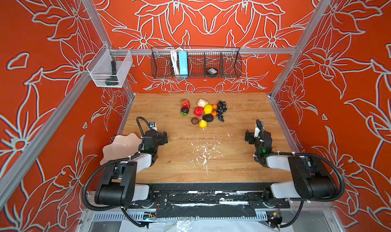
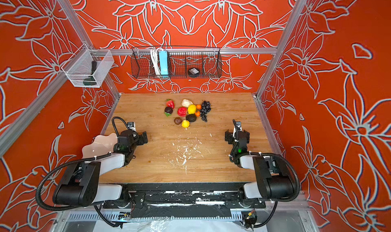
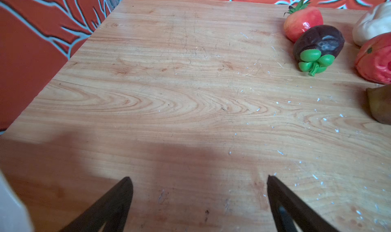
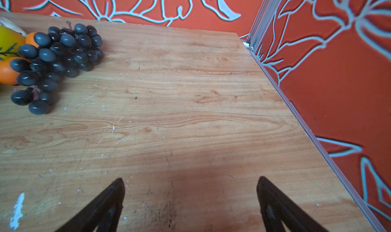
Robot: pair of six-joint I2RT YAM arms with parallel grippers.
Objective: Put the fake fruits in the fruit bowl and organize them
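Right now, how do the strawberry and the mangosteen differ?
The strawberry is glossy red, the mangosteen dark purple-brown. The strawberry has thin spiky leaves, the mangosteen thick rounded green lobes. The strawberry sits farther back on the table than the mangosteen. Both rest there side by side.

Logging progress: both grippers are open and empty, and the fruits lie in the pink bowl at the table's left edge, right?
No: both top views show the fruits on the table, not in the pink bowl at its left edge. Left gripper and right gripper are open and empty.
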